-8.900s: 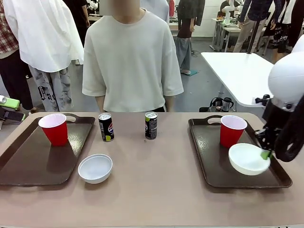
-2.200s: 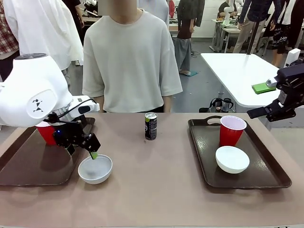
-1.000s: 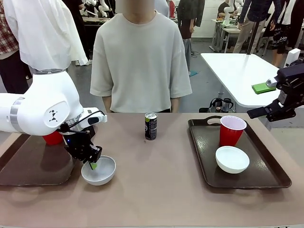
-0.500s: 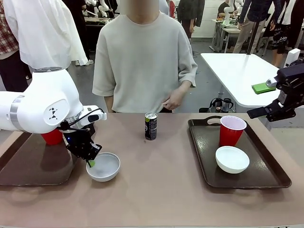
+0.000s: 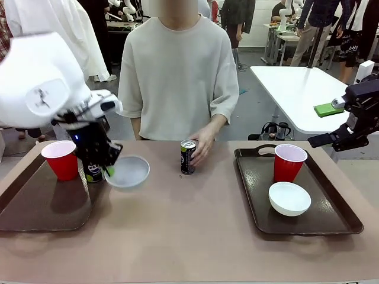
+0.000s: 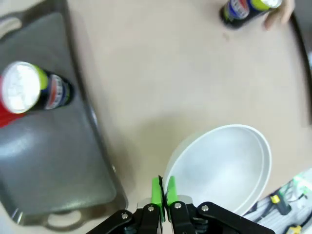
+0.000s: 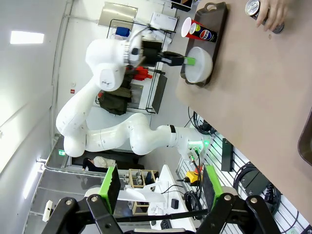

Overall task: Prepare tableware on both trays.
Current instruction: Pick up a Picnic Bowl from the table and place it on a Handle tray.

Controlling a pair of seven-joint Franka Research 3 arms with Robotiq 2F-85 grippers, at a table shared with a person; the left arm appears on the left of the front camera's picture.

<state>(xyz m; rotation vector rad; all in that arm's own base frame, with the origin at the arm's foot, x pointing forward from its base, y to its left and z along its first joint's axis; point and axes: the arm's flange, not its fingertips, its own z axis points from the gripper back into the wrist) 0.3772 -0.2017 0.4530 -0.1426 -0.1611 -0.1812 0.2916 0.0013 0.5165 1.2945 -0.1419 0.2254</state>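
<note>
The left gripper (image 6: 163, 191) pinches the rim of the white bowl (image 5: 126, 171), held up beside the left tray (image 5: 35, 216). It might slip and fall. The right gripper (image 7: 158, 181) hangs spread, holding nothing.

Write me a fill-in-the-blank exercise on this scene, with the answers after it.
1. The left gripper holds a white ____ by its rim, above the table.
2. The person's hand touches the ____ at mid-table.
3. On the right tray stand a bowl and a red ____.
4. The right gripper has its fingers ____, holding nothing.

Missing words: bowl; can; cup; open
</note>
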